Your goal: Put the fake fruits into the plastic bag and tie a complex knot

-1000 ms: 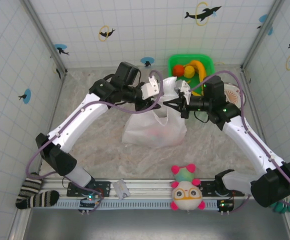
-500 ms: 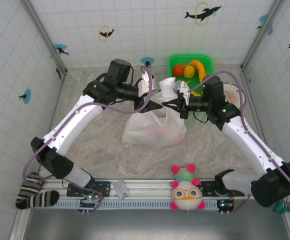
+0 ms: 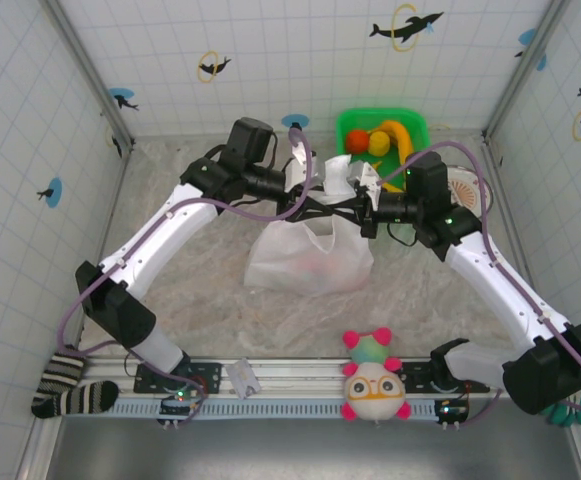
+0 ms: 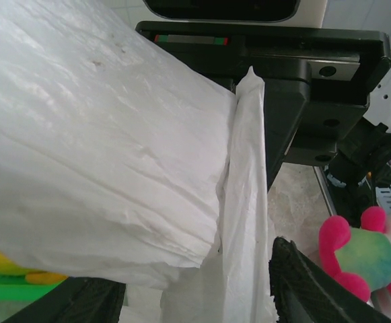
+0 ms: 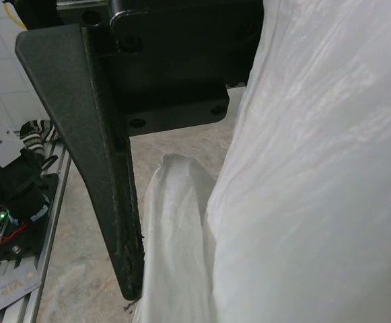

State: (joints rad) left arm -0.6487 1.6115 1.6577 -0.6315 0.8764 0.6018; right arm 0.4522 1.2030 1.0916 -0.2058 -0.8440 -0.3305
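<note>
The white plastic bag [image 3: 310,258] sits in the middle of the table, its handles pulled up between the two grippers. My left gripper [image 3: 317,207] is open, and a white handle strap [image 4: 245,202] runs between its dark fingers [image 4: 303,286]. My right gripper [image 3: 354,211] faces it, shut on the other bag handle [image 5: 175,235] beside its finger [image 5: 111,202]. Faint colours show through the bag wall. Fake fruits lie behind: an orange [image 3: 357,139], a yellow one [image 3: 379,144] and a banana [image 3: 400,133]. The knot is out of view.
The fruits sit in a green basket [image 3: 415,122] at the back, right behind the grippers. A pink-and-green plush toy [image 3: 373,378] rests on the front rail. A striped sock [image 3: 70,388] lies at the front left. Tiled walls close in on three sides.
My left gripper drew back and opened wider, then swung right towards the right gripper and narrowed around the strap. The right arm and the bag's body stayed put.
</note>
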